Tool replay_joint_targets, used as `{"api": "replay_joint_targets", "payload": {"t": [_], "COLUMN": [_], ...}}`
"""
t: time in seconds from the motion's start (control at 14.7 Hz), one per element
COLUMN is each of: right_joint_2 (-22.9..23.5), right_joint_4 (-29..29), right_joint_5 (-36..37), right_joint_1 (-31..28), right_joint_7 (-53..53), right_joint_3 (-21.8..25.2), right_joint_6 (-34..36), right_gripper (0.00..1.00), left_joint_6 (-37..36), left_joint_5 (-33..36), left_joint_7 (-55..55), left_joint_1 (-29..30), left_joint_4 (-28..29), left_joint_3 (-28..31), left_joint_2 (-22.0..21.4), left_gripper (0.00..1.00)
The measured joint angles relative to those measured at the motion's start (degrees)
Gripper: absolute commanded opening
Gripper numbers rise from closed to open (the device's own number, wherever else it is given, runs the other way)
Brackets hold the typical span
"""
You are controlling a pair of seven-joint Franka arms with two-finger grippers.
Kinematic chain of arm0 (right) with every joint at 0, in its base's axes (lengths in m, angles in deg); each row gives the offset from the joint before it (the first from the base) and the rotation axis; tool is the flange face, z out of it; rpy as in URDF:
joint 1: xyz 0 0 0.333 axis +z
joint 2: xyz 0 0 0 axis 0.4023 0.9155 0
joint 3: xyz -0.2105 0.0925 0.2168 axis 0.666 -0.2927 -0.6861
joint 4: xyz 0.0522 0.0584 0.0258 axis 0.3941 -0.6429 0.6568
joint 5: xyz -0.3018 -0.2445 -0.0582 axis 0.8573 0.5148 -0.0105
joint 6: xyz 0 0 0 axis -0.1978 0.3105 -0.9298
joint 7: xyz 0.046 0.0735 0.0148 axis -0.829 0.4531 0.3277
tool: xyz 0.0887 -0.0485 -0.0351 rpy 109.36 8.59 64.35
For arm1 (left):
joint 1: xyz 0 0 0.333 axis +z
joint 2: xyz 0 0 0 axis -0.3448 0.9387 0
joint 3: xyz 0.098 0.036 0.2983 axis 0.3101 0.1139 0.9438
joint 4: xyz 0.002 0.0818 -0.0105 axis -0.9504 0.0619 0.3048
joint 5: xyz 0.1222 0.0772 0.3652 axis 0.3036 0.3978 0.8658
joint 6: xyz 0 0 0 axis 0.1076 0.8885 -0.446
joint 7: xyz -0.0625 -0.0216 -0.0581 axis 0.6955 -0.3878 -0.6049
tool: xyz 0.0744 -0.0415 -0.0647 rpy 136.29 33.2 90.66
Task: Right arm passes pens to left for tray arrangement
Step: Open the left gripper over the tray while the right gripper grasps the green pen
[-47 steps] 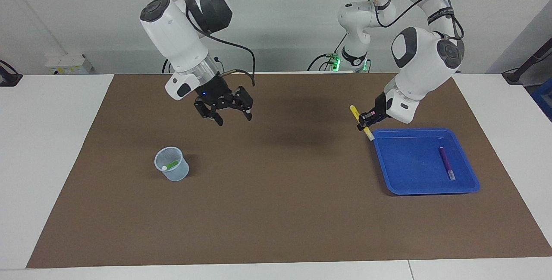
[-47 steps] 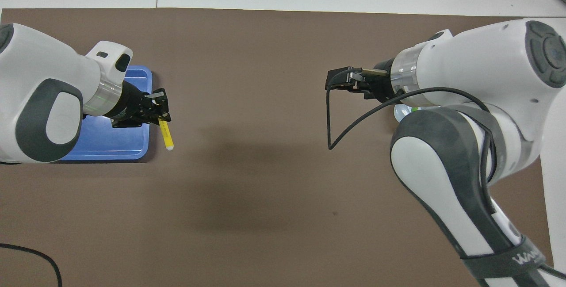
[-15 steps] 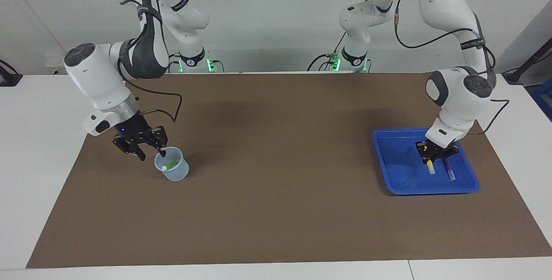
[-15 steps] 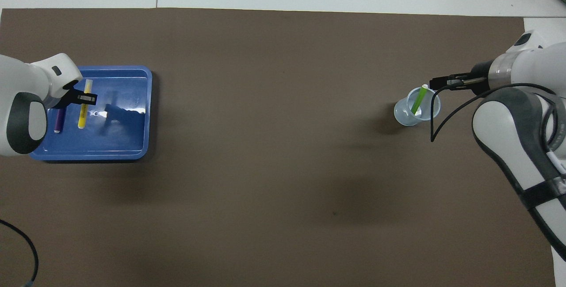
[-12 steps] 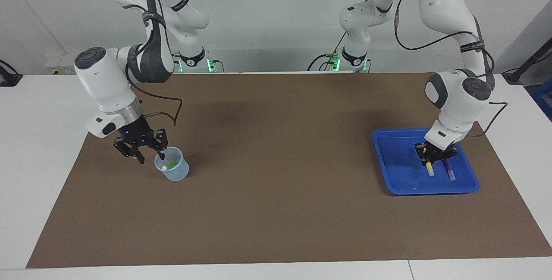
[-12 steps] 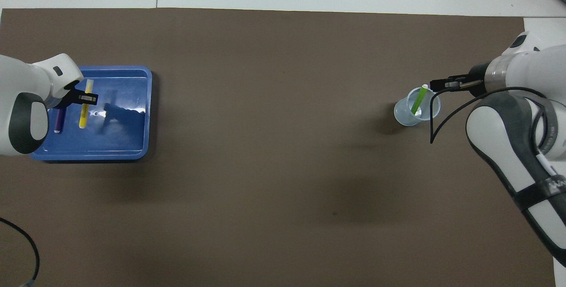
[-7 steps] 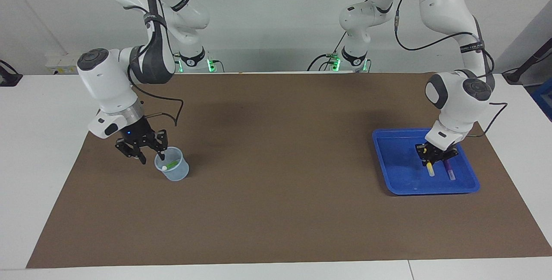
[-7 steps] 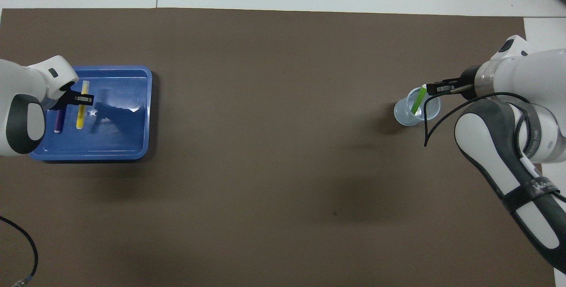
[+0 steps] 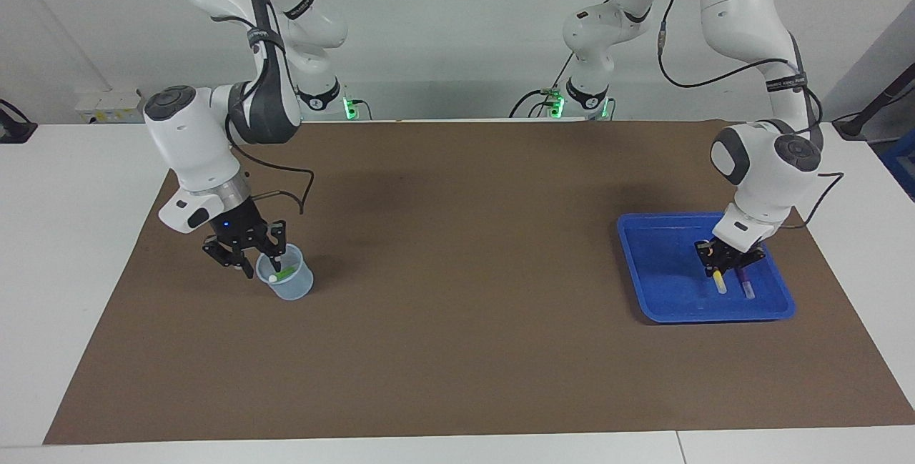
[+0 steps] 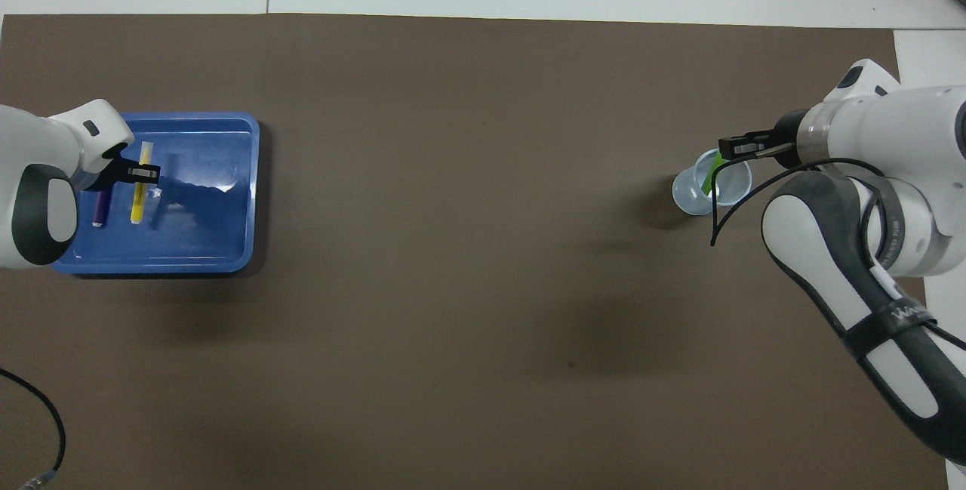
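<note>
- Left gripper (image 9: 722, 264) is low in the tray (image 9: 658, 285) at the left arm's end of the tabletop, closed on the yellow pen (image 9: 720, 282); the purple pen (image 9: 745, 285) lies just beside it.
- Right gripper (image 9: 259, 264), jaws part open, straddles the rim of the cup (image 9: 289, 285) that holds the green pen (image 9: 284, 274), at the right arm's end.

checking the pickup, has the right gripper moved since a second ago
Yes: the right gripper has shifted only a little at the cup's rim, down at the green pen.
</note>
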Motion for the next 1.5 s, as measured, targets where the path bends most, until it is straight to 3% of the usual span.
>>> {"api": "replay_joint_targets", "payload": {"t": [0.55,0.95,1.09,1.5], "right_joint_2": [0.9,1.61,1.65,2.02], "right_joint_4": [-0.01,-0.01,-0.01,-0.02], "right_joint_5": [0.0,0.0,0.0,0.0], "right_joint_1": [0.0,0.04,0.38,0.78], "right_joint_7": [0.0,0.0,0.0,-0.01], "right_joint_3": [0.0,-0.01,-0.04,-0.03], "right_joint_6": [-0.93,-2.02,-2.02,-2.02], "right_gripper": [0.38,0.35,0.35,0.32], "left_joint_6": [0.19,0.22,0.22,0.21], "left_joint_5": [0.0,0.0,0.0,0.0], "left_joint_7": [0.0,-0.04,-0.25,-1.22], "left_joint_1": [0.75,1.39,1.39,1.39], "left_joint_4": [1.0,1.94,2.01,2.06], "left_joint_3": [0.15,0.11,0.08,-0.22], "left_joint_2": [0.0,0.0,0.01,0.0], "left_gripper": [0.01,0.17,0.3,0.36]}}
